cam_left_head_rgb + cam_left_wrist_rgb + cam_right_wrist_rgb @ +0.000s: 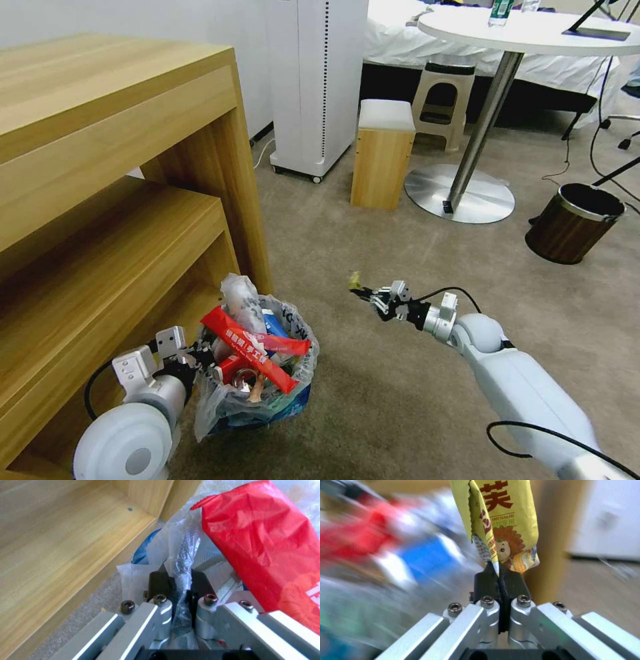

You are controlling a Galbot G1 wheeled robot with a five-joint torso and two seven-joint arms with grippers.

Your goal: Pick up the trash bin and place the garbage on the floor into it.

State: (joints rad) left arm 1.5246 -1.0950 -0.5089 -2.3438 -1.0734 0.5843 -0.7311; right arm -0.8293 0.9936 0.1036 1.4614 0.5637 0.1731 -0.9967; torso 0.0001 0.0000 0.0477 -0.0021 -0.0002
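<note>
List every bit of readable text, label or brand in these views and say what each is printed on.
"EASY TO ENJOY": small print on the yellow wrapper pinched in the right gripper; the large red-brown Chinese characters above it are cut off.
Red wrapper in the trash bin: white characters, too small to read.
Clear bag held by the left gripper: black lettering, unreadable.
</note>
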